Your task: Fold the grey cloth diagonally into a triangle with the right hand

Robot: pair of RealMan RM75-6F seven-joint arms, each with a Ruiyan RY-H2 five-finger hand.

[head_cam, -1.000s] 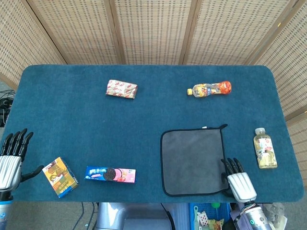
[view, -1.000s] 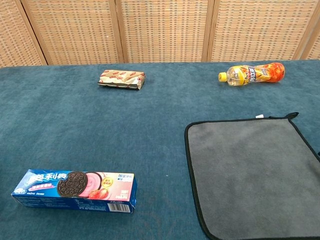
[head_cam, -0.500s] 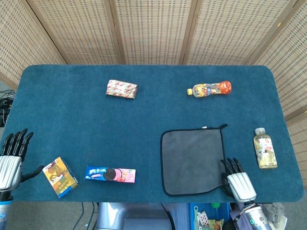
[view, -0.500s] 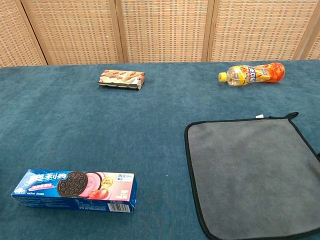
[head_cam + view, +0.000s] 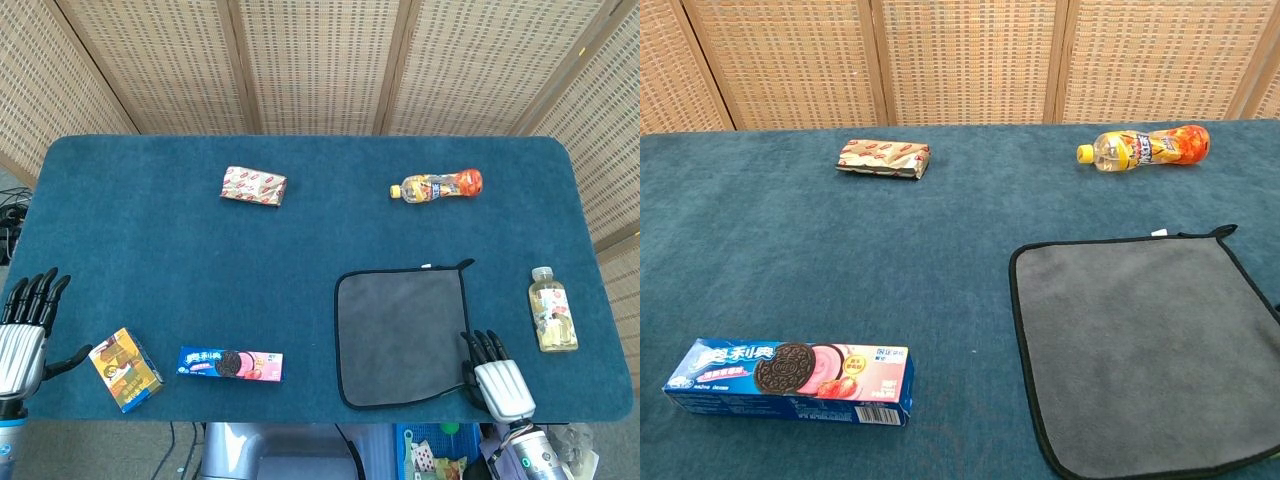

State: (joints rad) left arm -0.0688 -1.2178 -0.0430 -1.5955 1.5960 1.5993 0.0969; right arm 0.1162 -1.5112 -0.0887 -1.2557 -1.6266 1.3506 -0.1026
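The grey cloth lies flat and unfolded on the blue table, black-edged, with a small loop at its far right corner. My right hand rests at the cloth's near right corner, fingers extended and pointing away from me, holding the corner between thumb and fingers. My left hand hovers at the table's near left edge, fingers spread, nothing in it. Neither hand shows in the chest view.
An orange drink bottle lies at the back. A pale juice bottle lies right of the cloth. A red-patterned snack pack, a cookie box and a small colourful box sit on the left half.
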